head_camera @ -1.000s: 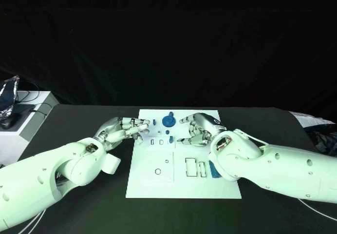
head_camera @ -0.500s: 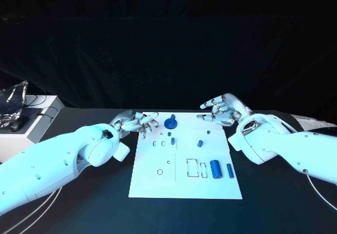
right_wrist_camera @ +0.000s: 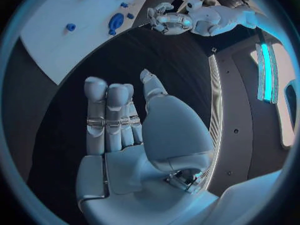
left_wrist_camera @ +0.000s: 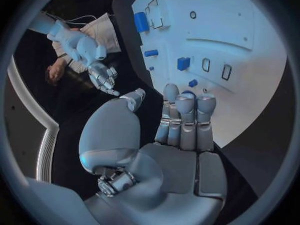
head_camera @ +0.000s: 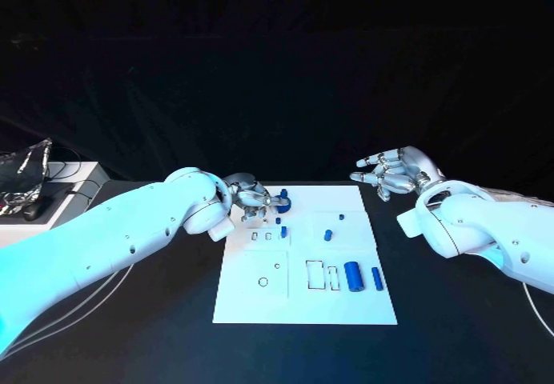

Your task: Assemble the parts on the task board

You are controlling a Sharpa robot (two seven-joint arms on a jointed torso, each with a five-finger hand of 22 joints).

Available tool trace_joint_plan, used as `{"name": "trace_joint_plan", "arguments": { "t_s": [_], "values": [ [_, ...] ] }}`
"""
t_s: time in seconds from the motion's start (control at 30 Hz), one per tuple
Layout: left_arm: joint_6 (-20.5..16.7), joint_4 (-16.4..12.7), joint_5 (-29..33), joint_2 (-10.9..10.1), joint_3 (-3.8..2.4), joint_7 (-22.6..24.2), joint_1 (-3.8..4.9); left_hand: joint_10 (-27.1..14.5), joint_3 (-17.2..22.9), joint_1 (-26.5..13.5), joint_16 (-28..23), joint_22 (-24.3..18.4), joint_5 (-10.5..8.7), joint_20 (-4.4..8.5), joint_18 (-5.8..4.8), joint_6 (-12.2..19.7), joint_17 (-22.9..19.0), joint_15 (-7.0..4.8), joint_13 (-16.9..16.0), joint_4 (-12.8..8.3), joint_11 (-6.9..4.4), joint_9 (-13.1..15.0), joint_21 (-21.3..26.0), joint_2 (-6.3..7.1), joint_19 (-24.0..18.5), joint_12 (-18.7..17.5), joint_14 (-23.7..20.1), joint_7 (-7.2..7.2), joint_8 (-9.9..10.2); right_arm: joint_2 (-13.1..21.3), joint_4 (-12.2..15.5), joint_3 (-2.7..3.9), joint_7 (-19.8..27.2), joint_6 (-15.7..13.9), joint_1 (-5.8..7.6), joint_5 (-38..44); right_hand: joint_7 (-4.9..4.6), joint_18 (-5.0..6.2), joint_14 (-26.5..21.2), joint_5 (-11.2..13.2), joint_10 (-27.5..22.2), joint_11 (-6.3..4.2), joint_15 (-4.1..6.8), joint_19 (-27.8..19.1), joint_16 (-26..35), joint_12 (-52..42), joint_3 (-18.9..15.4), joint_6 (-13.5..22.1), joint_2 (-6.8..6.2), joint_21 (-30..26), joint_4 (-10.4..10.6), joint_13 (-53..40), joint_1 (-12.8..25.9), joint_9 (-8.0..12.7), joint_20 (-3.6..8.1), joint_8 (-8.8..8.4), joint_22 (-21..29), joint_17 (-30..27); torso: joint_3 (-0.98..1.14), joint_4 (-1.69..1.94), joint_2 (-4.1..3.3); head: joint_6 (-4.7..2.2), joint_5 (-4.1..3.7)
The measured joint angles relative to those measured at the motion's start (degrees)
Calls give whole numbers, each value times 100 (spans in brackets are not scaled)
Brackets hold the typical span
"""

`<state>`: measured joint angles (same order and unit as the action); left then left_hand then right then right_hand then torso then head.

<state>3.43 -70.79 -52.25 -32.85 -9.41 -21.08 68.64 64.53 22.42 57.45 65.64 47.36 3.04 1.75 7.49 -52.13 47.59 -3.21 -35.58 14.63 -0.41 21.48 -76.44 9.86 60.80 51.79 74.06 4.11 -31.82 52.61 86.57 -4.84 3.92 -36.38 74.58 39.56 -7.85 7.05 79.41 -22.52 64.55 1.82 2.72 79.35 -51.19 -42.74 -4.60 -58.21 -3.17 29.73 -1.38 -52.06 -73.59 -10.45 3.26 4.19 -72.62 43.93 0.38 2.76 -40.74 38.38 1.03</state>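
My left hand (head_camera: 248, 200) sits at the far left corner of the task board (head_camera: 303, 300), fingers curled down toward the white plate beside the round blue part (head_camera: 281, 200). From my left wrist camera the hand (left_wrist_camera: 169, 130) has its fingers held straight and close together, thumb set apart to one side, palm bare; I see nothing in its hold there. In the head view I cannot tell whether a fingertip touches the round part or merely hangs just beside it. The left arm (head_camera: 127, 232) reaches in long across the dark worktop (head_camera: 138, 320), its forearm crossing over the board's left edge.

My right hand (head_camera: 392, 172) is lifted off the board, up beyond its far right corner, well apart from every part. Its fingers are spread and loosely bent, palm turned toward the middle. My right wrist camera shows the same hand (right_wrist_camera: 125, 120) with fingers straight and side by side, thumb out, holding nothing, over bare black worktop.

On the board, a small blue peg (head_camera: 328, 235) lies near the middle, tilted, with a tiny blue piece (head_camera: 342, 216) a little farther back. Another small blue piece (head_camera: 283, 232) stands just beside two small outlined slots. Nearer to me, a thick blue cylinder (head_camera: 355, 277) and a thinner blue rod (head_camera: 376, 278) lie side by side, right of two rectangular cutouts (head_camera: 321, 274).
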Motion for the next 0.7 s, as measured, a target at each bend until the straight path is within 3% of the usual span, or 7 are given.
{"name": "trace_joint_plan", "arguments": {
  "t_s": [0.07,0.17,0.47,0.6,0.7],
  "values": [
    [126,105,-126,127,25,-209,33,14,-14,21,67,87,0,21,1,-11,80,-19,-35,-1,-13,44,-39,-21,77,-6,61,-11,12,-6,-57,0,88,0,1,-113,-26,5,-74,-162,-44,-3,-28,-148,264,225,-109,86,40,-846,-41,359,-40,24,-23,0,340,-146,10,-11,3,3,10],
    [303,242,-315,318,92,-506,96,73,-38,28,130,187,0,29,-1,-94,190,-42,-84,-25,-31,123,-39,-29,148,-6,102,-31,54,-12,-136,-2,236,-8,2,-305,-57,8,-193,-203,-72,9,-49,-232,650,528,-216,135,83,-1346,-88,884,-83,70,-59,0,698,-350,21,-24,5,9,22],
    [634,521,-712,589,198,-1039,224,144,-38,28,165,396,0,59,1,-145,360,-59,-200,-24,-61,608,-77,-28,261,-33,201,-83,121,-27,-234,-4,505,-83,13,-637,-85,6,-173,-232,-163,57,-72,-115,957,406,-345,184,158,-1767,-123,1524,-113,308,-50,0,1143,-404,23,-32,-2,34,21],
    [762,611,-839,659,220,-1171,252,144,-171,3,81,408,0,59,0,-70,313,-59,-227,63,-61,671,-36,-2,261,-77,201,-9,331,-51,-251,-7,574,-175,15,-667,-163,-57,-457,-267,-424,191,-178,-283,1061,320,-355,303,176,-1938,-114,1699,-131,357,-133,69,1252,-483,21,-28,-5,47,1],
    [840,650,-905,711,235,-1239,258,143,-370,61,81,451,0,40,1,-95,324,-59,-241,134,-61,690,-31,-10,280,-77,201,-28,470,-76,-265,-7,609,-258,15,-668,-157,-60,-500,-268,-543,207,-191,-295,1045,203,-371,358,196,-1953,-98,1873,-151,399,-145,138,1308,-558,18,-25,-7,48,3]
  ]
}}
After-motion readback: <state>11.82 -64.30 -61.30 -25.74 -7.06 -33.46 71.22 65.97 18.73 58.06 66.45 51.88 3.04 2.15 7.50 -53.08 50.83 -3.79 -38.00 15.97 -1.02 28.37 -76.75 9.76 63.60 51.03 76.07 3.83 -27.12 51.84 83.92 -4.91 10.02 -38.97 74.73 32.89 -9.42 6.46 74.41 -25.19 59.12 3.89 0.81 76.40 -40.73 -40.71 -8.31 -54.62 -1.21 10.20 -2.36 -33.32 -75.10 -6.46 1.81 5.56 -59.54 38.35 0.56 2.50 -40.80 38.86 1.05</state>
